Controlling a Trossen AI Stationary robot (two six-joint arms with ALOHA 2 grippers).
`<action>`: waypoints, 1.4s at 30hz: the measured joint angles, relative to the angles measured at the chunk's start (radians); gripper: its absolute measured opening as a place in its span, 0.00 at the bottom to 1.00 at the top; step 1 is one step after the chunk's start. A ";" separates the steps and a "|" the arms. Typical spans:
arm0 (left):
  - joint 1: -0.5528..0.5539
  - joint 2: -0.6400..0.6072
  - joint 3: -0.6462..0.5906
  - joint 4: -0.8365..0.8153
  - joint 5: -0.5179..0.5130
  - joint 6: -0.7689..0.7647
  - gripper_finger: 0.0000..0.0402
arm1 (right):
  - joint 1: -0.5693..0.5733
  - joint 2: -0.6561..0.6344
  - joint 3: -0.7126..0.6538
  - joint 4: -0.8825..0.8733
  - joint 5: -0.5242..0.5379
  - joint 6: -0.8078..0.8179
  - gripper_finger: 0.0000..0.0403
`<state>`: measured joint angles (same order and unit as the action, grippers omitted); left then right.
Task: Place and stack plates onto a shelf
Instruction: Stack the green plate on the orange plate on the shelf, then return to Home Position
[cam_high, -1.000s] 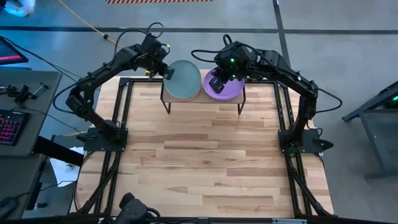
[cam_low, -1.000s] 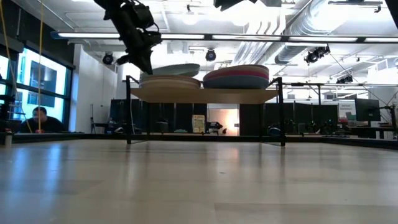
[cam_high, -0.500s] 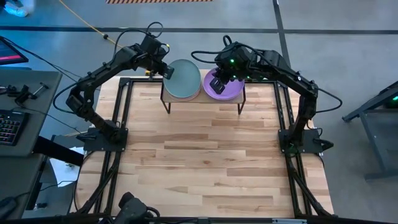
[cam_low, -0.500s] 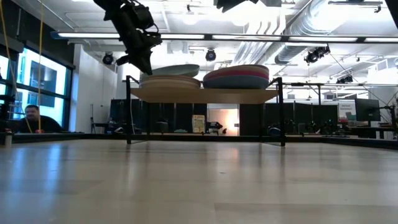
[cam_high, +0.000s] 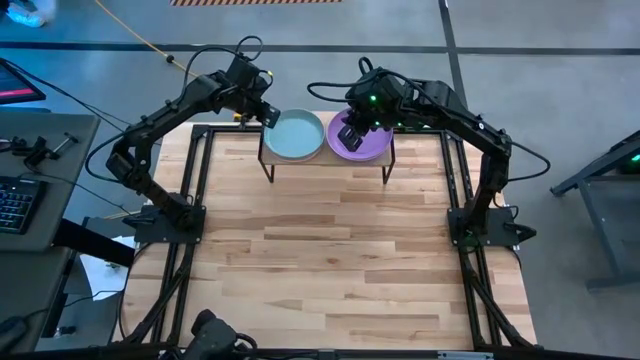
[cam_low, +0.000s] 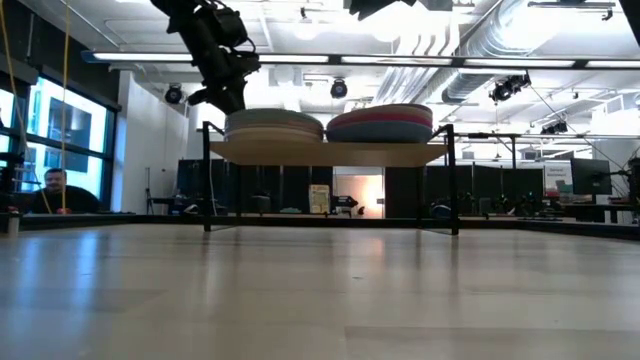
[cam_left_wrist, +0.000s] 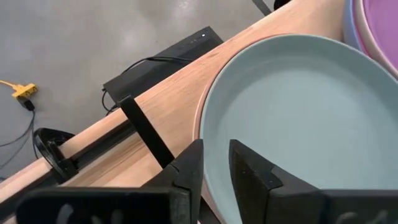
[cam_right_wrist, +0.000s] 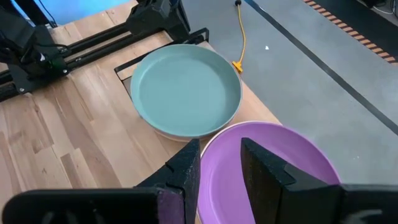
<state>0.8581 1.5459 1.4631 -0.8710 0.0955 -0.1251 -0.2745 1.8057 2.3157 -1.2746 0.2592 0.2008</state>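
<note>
Two stacks now sit level on the shelf (cam_low: 325, 152), and the change lies at its left end. Half a second ago the teal plate (cam_high: 296, 135) was tilted, its rim raised above the pile beneath; now it lies flat on that pile, nested so that only a thin pale edge of the plate under it shows in the left wrist view. The left hand (cam_high: 268, 116) hangs just off the shelf's left end, by the teal plate's rim. Its fingers (cam_left_wrist: 186, 177) stand slightly apart with the rim just ahead of them, and they no longer pinch the plate, so it appears to have been let go.

At the shelf's right end the purple plate (cam_high: 358, 137) tops the second pile, which shows blue and salmon bands from the side. The right hand (cam_high: 348, 132) hovers over it, fingers parted and holding nothing.

No plate is visible on the surface (cam_high: 330, 250) in front of the shelf, so the stacking seems finished or very nearly so. What likely remains is for the left hand to draw clear of the shelf without nudging the freshly settled plate.
</note>
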 joint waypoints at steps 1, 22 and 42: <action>0.000 0.000 0.000 0.001 0.000 -0.008 0.17 | 0.000 0.000 0.000 -0.001 0.000 0.000 0.23; -0.030 -0.286 -0.009 -0.073 0.128 0.057 0.18 | 0.001 0.000 0.000 -0.072 -0.078 -0.029 0.23; -0.043 -0.948 -0.453 0.101 0.132 0.048 0.18 | 0.032 -0.191 -0.325 0.179 -0.087 -0.119 0.23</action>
<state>0.8154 0.5983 1.0099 -0.7696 0.2272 -0.0769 -0.2420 1.6150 1.9911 -1.0956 0.1718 0.0823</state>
